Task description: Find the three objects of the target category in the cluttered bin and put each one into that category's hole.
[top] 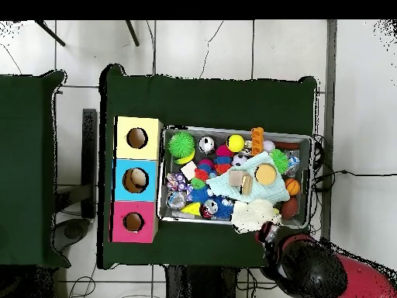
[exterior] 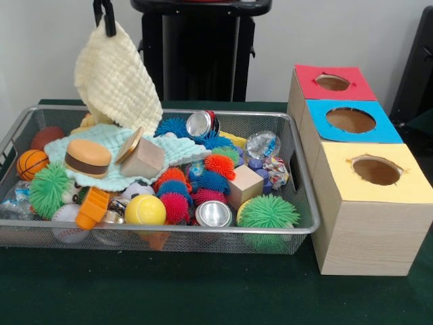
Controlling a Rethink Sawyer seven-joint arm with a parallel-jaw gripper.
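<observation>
Nearest the lens, a baseball (exterior: 65, 223), a yellow ball (exterior: 145, 210), a tin (exterior: 214, 213) and a green spiky ball (exterior: 268, 212) are crowded against the front wall of the wire bin (exterior: 306, 203), well below the fingers. At top left the gripper (exterior: 105, 15) is seen pinched shut on a corner of a cream cloth (exterior: 116, 76), which is held lifted and draped down onto a mint cloth (exterior: 108, 145) carrying a toy burger (exterior: 88, 158) and a wood block (exterior: 143, 160). Well off to the side of the fingers, outside the bin, three boxes are lined up with holes in red (exterior: 332, 82), blue (exterior: 350, 120) and yellow (exterior: 376, 170) tops.
</observation>
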